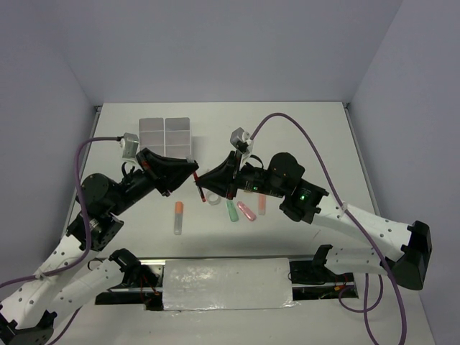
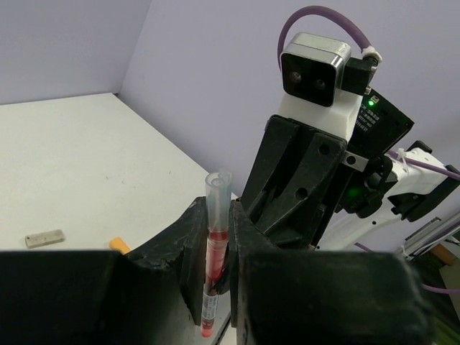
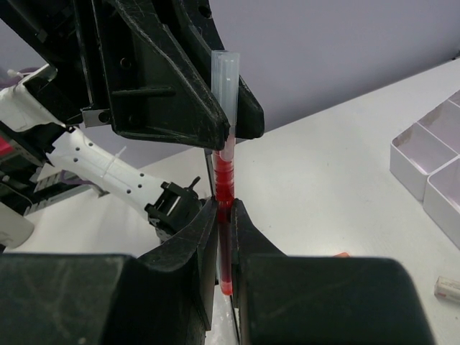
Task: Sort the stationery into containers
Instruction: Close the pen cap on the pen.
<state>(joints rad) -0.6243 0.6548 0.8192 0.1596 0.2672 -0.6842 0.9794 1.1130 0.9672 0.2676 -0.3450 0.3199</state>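
Observation:
A red marker with a clear cap is held in the air between both arms, above the table's middle. My left gripper is shut on it; in the left wrist view the marker stands upright between the jaws, cap end up. My right gripper is shut on the same marker's red barrel, seen in the right wrist view. The white six-compartment organiser sits at the back. Orange, green and pink markers lie on the table.
Another pale orange stick lies right of the pink one. A clear ring lies under the grippers. A beige block lies on the table. The organiser's corner shows in the right wrist view. A white panel lies at the near edge.

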